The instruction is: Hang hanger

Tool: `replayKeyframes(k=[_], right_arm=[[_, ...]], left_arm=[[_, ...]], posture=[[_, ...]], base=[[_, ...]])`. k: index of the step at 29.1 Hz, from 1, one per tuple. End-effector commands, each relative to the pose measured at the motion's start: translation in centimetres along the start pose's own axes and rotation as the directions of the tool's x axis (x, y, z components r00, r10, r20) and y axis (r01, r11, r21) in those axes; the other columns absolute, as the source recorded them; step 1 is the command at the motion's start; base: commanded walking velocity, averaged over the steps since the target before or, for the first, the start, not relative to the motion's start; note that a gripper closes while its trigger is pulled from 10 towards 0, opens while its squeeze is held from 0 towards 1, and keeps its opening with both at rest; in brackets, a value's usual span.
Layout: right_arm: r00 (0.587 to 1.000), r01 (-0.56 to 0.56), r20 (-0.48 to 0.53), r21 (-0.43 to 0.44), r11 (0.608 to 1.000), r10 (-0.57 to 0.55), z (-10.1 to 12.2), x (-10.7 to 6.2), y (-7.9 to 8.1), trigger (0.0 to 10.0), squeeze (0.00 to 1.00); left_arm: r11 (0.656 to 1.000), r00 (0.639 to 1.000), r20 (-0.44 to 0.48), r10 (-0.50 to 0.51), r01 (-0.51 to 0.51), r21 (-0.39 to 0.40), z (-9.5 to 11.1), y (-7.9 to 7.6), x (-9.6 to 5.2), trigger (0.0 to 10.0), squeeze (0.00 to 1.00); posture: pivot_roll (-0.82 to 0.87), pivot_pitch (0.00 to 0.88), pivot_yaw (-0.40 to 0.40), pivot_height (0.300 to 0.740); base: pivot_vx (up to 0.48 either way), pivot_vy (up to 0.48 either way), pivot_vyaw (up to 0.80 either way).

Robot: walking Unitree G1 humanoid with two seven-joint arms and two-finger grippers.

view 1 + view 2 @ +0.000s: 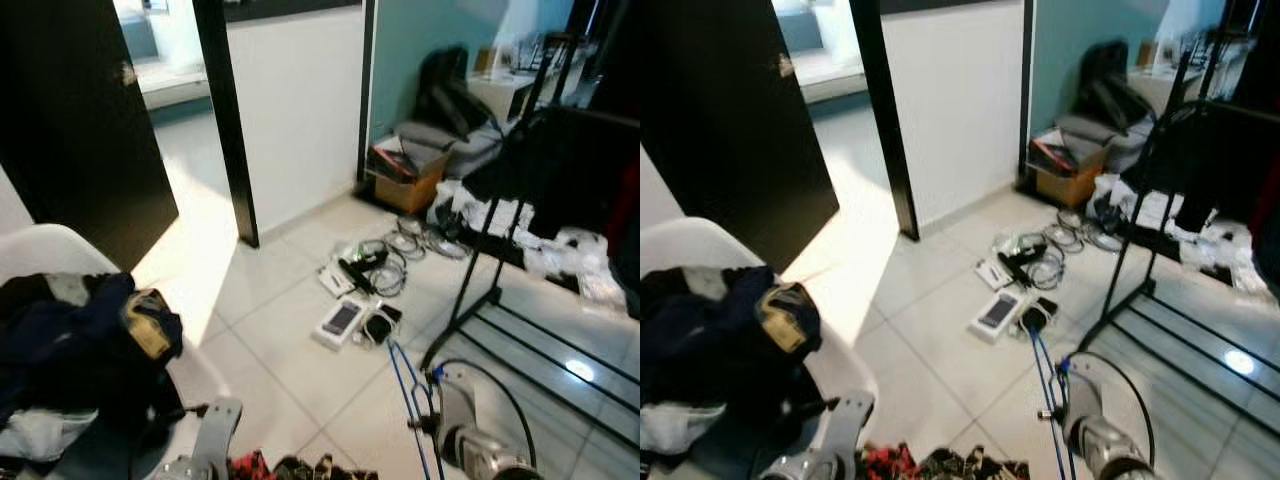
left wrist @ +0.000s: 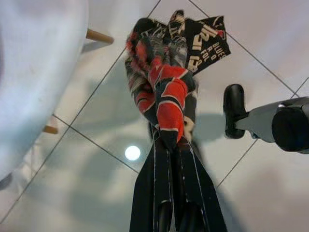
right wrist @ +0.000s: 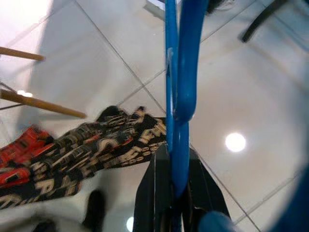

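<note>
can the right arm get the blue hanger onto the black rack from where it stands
Probably not yet. The right gripper is shut on the blue hanger, low over the tiled floor, while the black rack has its rail well ahead and higher up. Nothing blocks the way; it likely must step closer and lift.

Daylight comes in through the doorway (image 1: 170,70) and I see a bright patch on the floor tiles (image 1: 215,270). Head views slightly soft, the clothes rack (image 1: 560,150) dark against glare. Round lamp reflections on tiles in both wrist views; near fingers blurred.
</note>
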State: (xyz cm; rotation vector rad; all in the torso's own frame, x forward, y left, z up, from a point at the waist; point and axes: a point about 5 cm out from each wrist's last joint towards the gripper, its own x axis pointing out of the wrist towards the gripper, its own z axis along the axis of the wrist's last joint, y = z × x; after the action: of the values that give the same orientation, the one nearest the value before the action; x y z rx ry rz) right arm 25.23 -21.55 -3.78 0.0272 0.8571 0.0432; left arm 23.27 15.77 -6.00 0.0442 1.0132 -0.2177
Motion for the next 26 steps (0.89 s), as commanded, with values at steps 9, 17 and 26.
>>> replayKeyframes(k=[9,17,26], right_arm=[[1.0,-0.028,-0.01,-0.023,0.999,0.028,0.14,0.16,0.69,10.0,0.0],[0.999,-0.049,-0.024,-0.03,0.998,0.048,0.01,0.16,0.82,10.0,0.0],[0.994,-0.093,-0.062,-0.041,0.995,0.091,-0.55,0.19,1.32,10.0,0.0]], left_arm=[[0.999,1.0,0.019,0.022,-0.021,-0.024,0.25,0.53,-0.1,10.0,0.0],[0.999,1.0,0.024,0.015,-0.014,-0.033,0.29,0.47,-0.1,10.0,0.0],[1.0,1.0,0.022,-0.003,0.004,-0.028,0.26,0.37,-0.09,10.0,0.0]], posture=[[0.03,0.0,0.001,0.74],[0.03,0.0,0.0,0.74],[0.03,0.0,0.001,0.74]], base=[[0.0,0.0,0.8],[0.0,0.0,0.8],[0.0,0.0,0.8]])
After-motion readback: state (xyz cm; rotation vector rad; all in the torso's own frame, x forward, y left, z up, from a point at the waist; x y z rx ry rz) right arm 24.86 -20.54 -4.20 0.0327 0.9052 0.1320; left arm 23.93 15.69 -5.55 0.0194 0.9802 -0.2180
